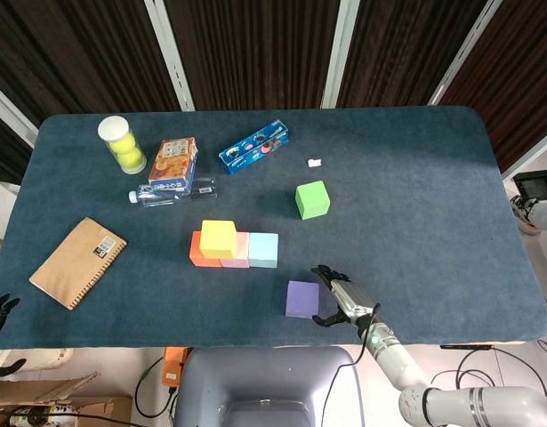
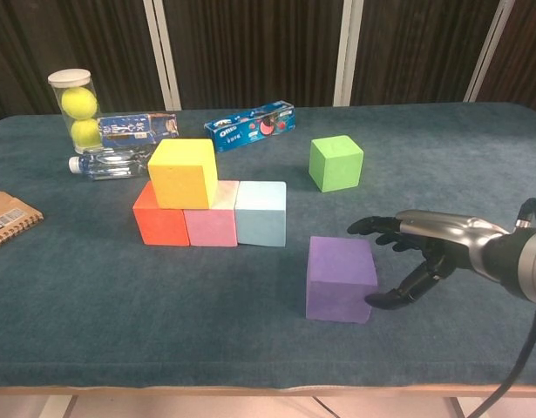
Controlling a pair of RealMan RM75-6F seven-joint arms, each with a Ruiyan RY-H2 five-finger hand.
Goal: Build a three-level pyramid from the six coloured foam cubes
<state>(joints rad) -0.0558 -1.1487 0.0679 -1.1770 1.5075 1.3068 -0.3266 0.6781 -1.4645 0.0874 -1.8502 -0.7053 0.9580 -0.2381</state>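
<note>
Blue table [image 2: 477, 157], purple cube [image 2: 341, 279] beside right robot hand [image 2: 405, 250]

The blue biscuit packet [image 2: 250, 125] at the back of the worktop [image 2: 442, 165] reads "OREO". Whether the lying water bottle [image 2: 137, 129] carries a label, or any print, can't be made out.

Toward the table's [image 1: 433, 178] far left corner you have a clear tube of tennis balls [image 1: 122, 144] standing upright. Just beside it lie a snack box [image 1: 173, 164] and a water bottle [image 1: 173, 193]. A blue Oreo pack [image 1: 253, 147] lies nearer the far edge's middle, a small white scrap [image 1: 314, 163] close by, and a brown spiral notebook [image 1: 77, 261] by the left edge.
</note>
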